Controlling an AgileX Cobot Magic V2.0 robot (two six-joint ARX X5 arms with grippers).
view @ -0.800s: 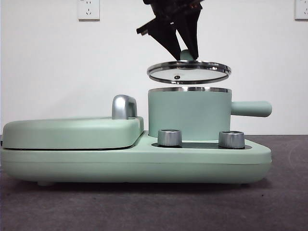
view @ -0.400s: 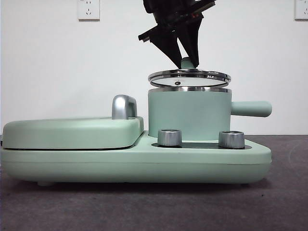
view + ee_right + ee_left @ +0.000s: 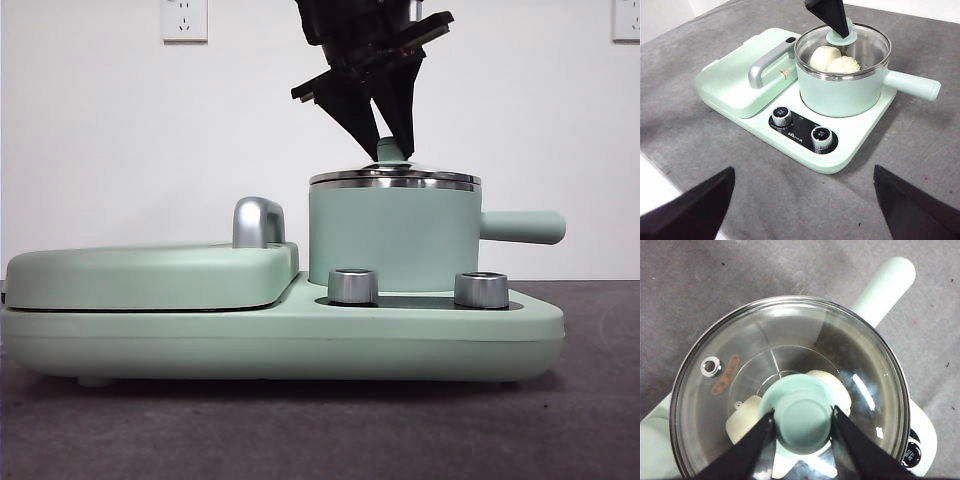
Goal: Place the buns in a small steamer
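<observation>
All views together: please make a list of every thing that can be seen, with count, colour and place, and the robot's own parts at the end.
Buns: three, white, inside the steamer, seen through the lid; one of them ridged.
Steamer: one, mint green with steel rim, on the cooker's right part, side handle pointing right in the front view.
Glass lid: one, steel rim, green knob, sitting on the steamer.
Cooker base: one, mint green, on the grey table.
Flat griddle lid: one, mint green, chrome handle, beside the steamer.
Dials: two, silver, in front of the steamer.
Wall sockets: two, white, on the wall.
Left hand: black, shut on the knob.
Right hand: black, open, away from the cooker.
</observation>
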